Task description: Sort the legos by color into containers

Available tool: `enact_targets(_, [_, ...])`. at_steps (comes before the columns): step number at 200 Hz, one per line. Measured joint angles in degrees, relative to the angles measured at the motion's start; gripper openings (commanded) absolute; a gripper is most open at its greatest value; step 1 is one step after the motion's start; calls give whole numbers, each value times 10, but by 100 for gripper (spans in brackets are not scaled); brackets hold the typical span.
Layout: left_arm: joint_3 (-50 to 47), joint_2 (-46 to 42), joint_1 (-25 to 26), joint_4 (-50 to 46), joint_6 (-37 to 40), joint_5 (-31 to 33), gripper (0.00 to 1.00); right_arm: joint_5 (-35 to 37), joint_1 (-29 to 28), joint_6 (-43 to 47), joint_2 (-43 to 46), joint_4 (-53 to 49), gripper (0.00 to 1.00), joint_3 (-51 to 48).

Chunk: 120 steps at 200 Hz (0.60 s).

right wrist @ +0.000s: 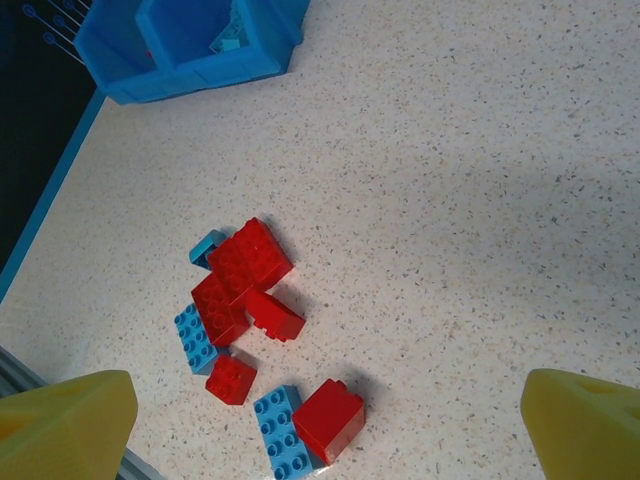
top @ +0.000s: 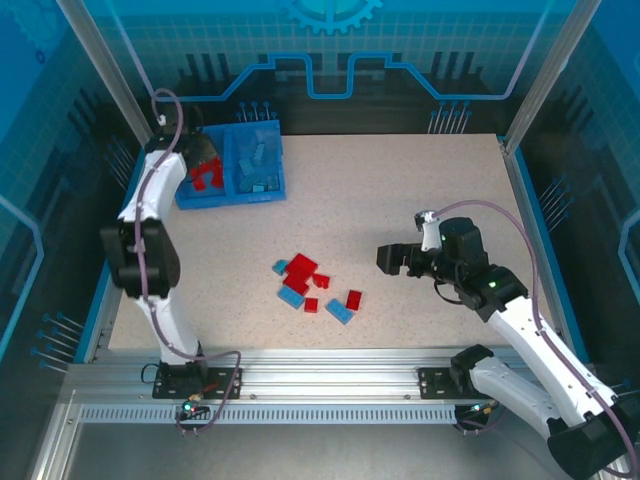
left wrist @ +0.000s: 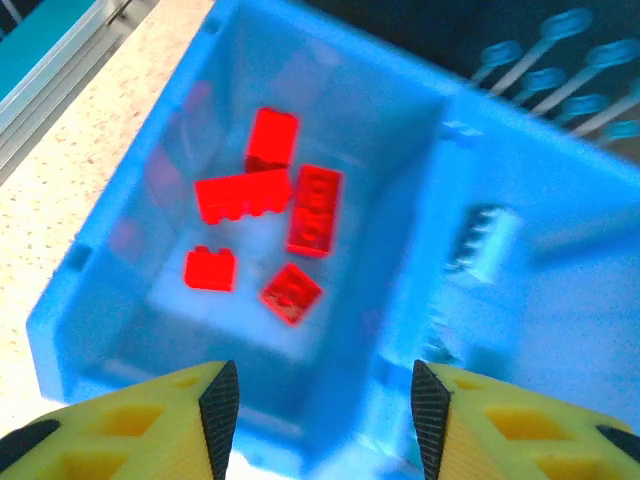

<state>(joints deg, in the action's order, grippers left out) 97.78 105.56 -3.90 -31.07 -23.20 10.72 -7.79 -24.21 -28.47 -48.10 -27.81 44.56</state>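
Observation:
The containers are two compartments of one blue bin (top: 232, 199) at the table's back left. Its left compartment (left wrist: 150, 200) holds several red legos (left wrist: 270, 195); the right compartment holds light blue legos (left wrist: 482, 240). My left gripper (left wrist: 322, 380) hangs open just above the left compartment with nothing between its fingers, and it also shows in the top view (top: 200, 156). A loose pile of red and light blue legos (top: 312, 284) lies mid-table. My right gripper (top: 392, 258) stands wide open to the right of the pile, above the table, and the pile (right wrist: 245, 300) lies off to its left.
The bin (right wrist: 190, 50) sits close to the table's left edge. A blue rail (top: 545, 240) borders the table on the right, and a metal frame (top: 330, 385) runs along the near edge. Bare tabletop (top: 420, 190) stretches between the bin and the right arm.

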Motion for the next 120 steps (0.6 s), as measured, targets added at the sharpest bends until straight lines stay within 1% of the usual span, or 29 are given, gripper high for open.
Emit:
enact_targets(10, [-39, -56, 21, 15, -8, -10, 52, 0, 0, 0, -4, 3, 100, 0])
enact_targets(22, [-83, -123, 63, 31, -12, -20, 52, 0, 0, 0, -9, 7, 100, 0])
enact_targets(38, [-132, -196, 138, 43, -14, -32, 52, -1, 0, 0, -16, 14, 100, 0])
enact_targets(52, [-164, -233, 208, 44, -20, -36, 51, -1, 0, -1, -23, 19, 100, 0])
enact_targets(68, [-198, -249, 280, 42, -34, -33, 51, 4, 0, -7, -28, 22, 100, 0])
enact_targets(93, [-256, -240, 385, 33, -70, -21, 50, 23, 0, -20, -28, 27, 100, -1])
enact_targets(120, [-299, -209, 476, 32, -100, -18, 51, 43, 4, -35, -18, 27, 100, -15])
